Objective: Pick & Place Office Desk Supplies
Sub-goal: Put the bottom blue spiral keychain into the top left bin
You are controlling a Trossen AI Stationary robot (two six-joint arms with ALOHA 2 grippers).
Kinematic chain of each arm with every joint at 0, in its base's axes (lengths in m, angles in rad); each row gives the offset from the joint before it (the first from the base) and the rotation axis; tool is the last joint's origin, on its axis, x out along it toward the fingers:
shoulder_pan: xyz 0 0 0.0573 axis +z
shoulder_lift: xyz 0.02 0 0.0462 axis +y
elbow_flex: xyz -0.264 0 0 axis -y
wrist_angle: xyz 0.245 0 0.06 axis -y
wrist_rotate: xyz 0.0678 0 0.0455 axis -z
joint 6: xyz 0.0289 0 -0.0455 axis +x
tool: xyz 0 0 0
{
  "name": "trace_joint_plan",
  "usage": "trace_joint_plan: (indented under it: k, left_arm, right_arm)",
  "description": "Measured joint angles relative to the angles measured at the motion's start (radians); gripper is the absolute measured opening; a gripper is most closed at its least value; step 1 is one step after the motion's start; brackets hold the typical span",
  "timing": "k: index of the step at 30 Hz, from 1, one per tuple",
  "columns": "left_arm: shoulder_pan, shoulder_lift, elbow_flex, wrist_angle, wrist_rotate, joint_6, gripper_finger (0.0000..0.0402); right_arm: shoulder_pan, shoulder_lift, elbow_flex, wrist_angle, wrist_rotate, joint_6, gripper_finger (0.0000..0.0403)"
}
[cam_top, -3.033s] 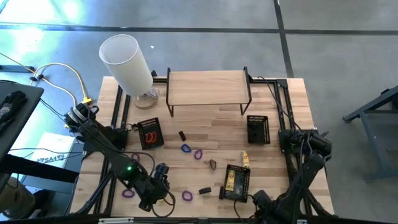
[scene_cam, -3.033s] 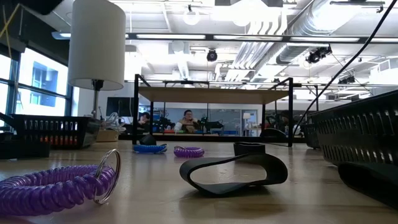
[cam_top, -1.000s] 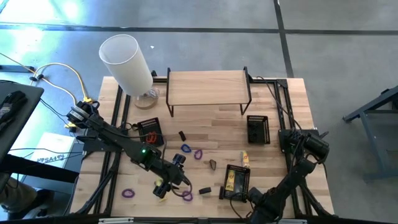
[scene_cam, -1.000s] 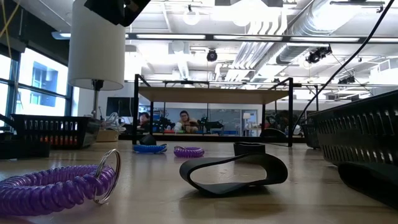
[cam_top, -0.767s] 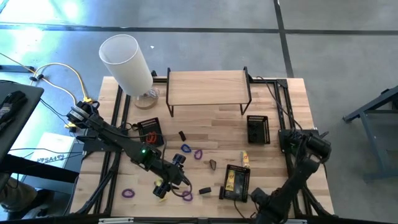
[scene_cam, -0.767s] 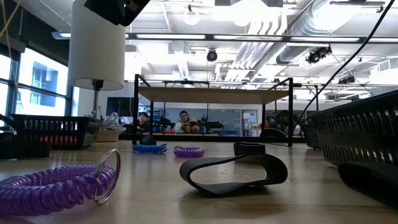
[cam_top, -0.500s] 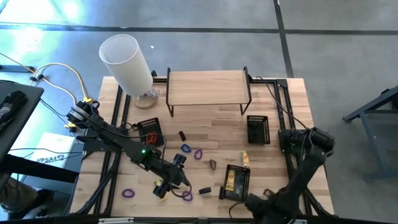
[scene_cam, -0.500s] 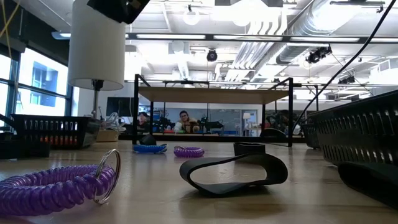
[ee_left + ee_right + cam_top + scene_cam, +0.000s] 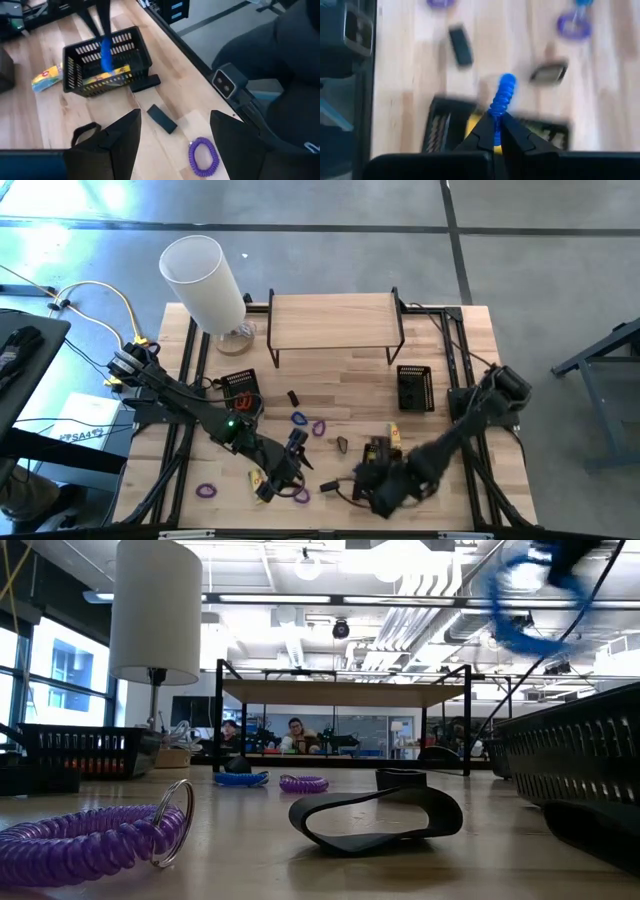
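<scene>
My right gripper is shut on a blue coiled band loop above the near black mesh tray, which holds yellow pieces. The loop shows blurred in the low view and in the left wrist view. My left gripper stands open above the near table edge, over a small black block and a purple loop. On the wood between the trays lie a blue loop, a purple loop, a brown loop and a yellow piece. My right gripper pinches the blue loop's one end between its two fingertips, which point steeply down. The rest of the coil hangs out beyond the fingertips, lifted clear of the table and above the near tray.
A tall white cylinder stands at the far left and a wooden shelf at the far middle. One mesh tray with a red loop sits at the left, another at the right. A black band loop lies near the low camera.
My right gripper has risen from the table's near edge, gone toward the far and left side over the near tray and rolled its wrist; the blue loop now hangs from it in the air. My left gripper has tipped up a little.
</scene>
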Motion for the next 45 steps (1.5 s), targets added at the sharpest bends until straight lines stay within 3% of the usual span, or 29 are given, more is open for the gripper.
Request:
trace_joint_plan:
  k: [2, 7, 12, 26, 35, 45]
  left_arm:
    - [0.0, 0.0, 0.0, 0.0, -0.016, -0.008, 0.023]
    - [0.0, 0.0, 0.0, 0.005, -0.063, 0.001, 0.023]
    - [0.0, 0.0, 0.0, 0.034, -0.108, 0.004, 0.023]
    - [0.016, 0.0, 0.0, 0.057, -0.138, -0.018, 0.023]
    - [0.036, 0.004, 0.0, 0.058, -0.127, -0.033, 0.023]
    - [0.033, 0.005, 0.0, 0.01, -0.122, -0.053, 0.023]
  right_arm:
    - [-0.033, -0.015, 0.0, 0.062, -0.004, -0.109, 0.0003]
    - [-0.097, -0.028, 0.0, 0.262, -0.133, -0.389, 0.0003]
    - [-0.162, -0.028, 0.002, 0.359, -0.224, -0.544, 0.0003]
    - [-0.268, -0.028, 0.002, 0.446, -0.323, -0.692, 0.0003]
    - [-0.266, -0.028, 0.002, 0.446, -0.243, -0.693, 0.0003]
    - [-0.253, -0.028, 0.002, 0.48, -0.238, -0.718, 0.0003]
